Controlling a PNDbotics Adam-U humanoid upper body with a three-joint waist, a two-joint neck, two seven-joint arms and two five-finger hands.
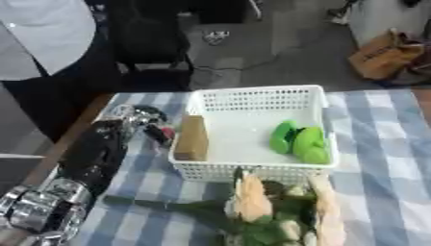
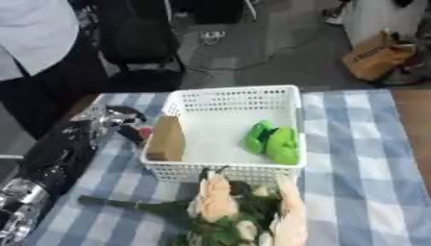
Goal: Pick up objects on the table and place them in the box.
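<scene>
A white perforated basket (image 1: 252, 103) stands on the blue and white checked cloth. Inside it a brown block (image 1: 192, 139) leans upright against the left wall, and two green pieces (image 1: 301, 141) lie at the right. My left arm comes in from the lower left, and its hand (image 1: 145, 120) lies just outside the basket's left wall, beside the brown block. Something small and red (image 1: 168, 132) shows at the hand's tip. A bunch of artificial flowers (image 2: 232, 209) with peach blooms and green leaves lies on the cloth against the basket's front wall.
The table's wooden left edge (image 1: 76, 132) runs beside my left arm. A black chair (image 1: 151, 43) stands beyond the far edge, and a brown bag (image 1: 383, 55) sits on the floor at the upper right. Checked cloth (image 1: 383, 158) stretches to the basket's right.
</scene>
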